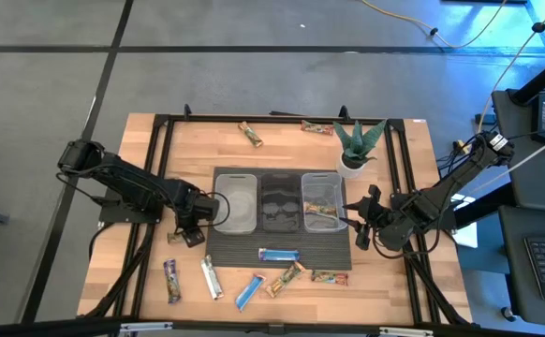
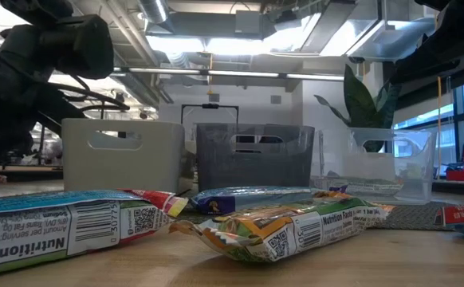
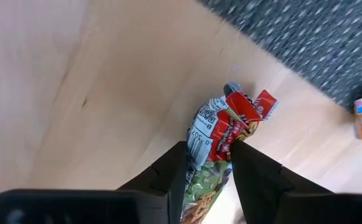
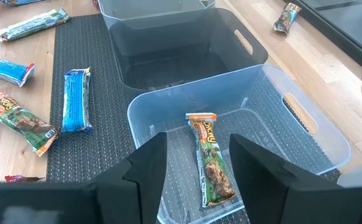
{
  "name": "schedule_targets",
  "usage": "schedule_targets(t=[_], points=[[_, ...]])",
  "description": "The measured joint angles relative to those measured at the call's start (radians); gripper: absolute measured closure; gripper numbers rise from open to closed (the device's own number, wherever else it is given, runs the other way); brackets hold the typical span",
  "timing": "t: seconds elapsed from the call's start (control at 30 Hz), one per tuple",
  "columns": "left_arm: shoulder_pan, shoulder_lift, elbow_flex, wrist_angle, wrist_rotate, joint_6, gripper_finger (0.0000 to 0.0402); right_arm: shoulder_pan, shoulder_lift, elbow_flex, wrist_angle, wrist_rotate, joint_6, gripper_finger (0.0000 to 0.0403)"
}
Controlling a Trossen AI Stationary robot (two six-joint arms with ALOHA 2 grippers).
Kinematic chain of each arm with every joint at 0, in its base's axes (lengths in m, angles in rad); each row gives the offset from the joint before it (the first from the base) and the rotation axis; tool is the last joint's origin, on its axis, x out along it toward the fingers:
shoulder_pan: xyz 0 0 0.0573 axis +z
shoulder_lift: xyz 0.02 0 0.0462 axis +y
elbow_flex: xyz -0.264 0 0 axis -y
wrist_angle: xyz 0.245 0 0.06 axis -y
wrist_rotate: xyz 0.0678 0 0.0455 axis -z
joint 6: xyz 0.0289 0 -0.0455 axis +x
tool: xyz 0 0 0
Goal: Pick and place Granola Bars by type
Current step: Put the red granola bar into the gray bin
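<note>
The left tool (image 3: 209, 168) is pinching a green-and-red granola bar (image 3: 221, 134) across its width, down at the wooden surface (image 1: 151, 271) just beside the left bin (image 1: 236, 199). The bar looks light and soft, its crinkly wrapper probably slippery, so gripping mid-body rather than the crimped end seems safer. The right tool (image 4: 193, 171) is hovering spread wide over the right bin (image 4: 305, 134), where one bar (image 4: 211, 160) is lying flat.

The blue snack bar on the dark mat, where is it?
In the high view, the blue bar lies flat on the dark mat, just in front of the middle bin.
</note>
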Motion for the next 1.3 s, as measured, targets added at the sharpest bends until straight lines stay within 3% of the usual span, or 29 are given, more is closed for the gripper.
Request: schedule_targets(t=[0.9, 1.3], points=[[0.0, -0.004, 0.031, -0.065, -0.006, 0.026, 0.0345, 0.0, 0.0, 0.0, 0.0, 0.0, -0.001, 0.0225], [0.0, -0.148, 0.031, -0.077, -0.063, -0.021, 0.0346, 0.0, 0.0, 0.0, -0.001, 0.0, -0.005, 0.0225]])
